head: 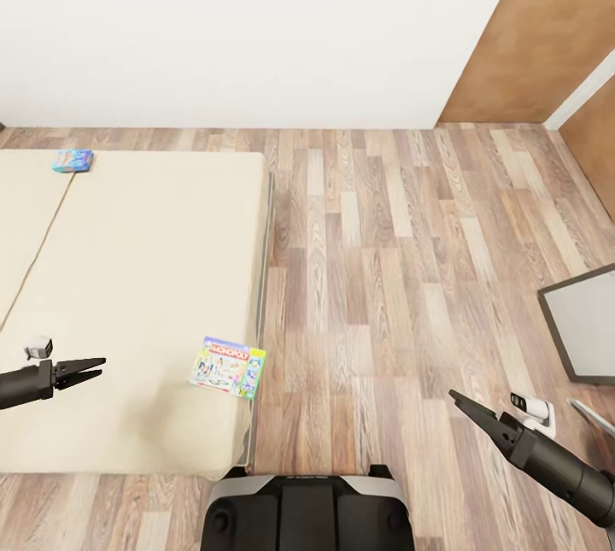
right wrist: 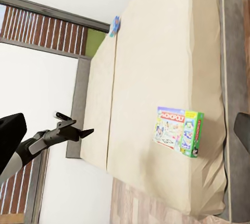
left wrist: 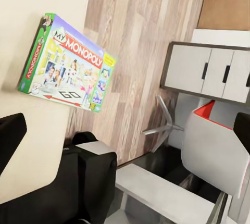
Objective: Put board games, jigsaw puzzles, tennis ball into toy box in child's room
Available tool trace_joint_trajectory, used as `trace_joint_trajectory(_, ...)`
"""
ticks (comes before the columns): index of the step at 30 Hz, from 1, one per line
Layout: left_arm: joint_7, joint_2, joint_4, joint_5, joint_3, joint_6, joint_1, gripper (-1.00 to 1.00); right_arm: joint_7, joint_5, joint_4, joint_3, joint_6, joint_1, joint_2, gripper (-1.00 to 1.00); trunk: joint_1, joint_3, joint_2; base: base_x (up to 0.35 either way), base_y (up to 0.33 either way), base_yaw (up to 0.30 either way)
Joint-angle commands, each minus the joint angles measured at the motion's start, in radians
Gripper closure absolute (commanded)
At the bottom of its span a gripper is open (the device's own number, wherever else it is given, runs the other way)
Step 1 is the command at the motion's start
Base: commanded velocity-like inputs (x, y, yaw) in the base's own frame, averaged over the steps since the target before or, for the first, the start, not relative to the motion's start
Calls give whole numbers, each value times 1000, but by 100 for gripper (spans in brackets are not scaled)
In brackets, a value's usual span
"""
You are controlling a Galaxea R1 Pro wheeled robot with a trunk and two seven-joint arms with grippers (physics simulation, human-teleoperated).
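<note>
The green-edged Monopoly board game lies flat on the bed, close to its right edge; it is also seen in the left wrist view and the right wrist view. A smaller blue board game lies at the bed's far end near the wall. My left gripper hovers open over the bed, left of the Monopoly box and apart from it. My right gripper is open over the wood floor, right of the bed, holding nothing. The toy box, table, jigsaw puzzles and tennis ball are out of view.
Wood-plank floor stretches between the bed and a dark-framed grey furniture top at the right. A white wall stands behind, with a brown panel at the far right. My base is at the bed's corner. A white cabinet stands nearby.
</note>
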Motion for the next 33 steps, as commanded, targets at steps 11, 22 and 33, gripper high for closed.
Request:
trace_joint_trajectory(11,-5,0,0,-4,2,10,0,-100,2,-3,0,-1,7,0,0,-100,1,17,-1,0,0,0)
trace_joint_trajectory(22,-5,1,0,-4,2,9,0,-100,1,-2,0,0,7,0,0,-100,1,35,-1,0,0,0)
trace_joint_trajectory(33,-5,0,0,-4,1,9,0,-100,1,-1,0,0,7,0,0,-100,1,53,-1,0,0,0)
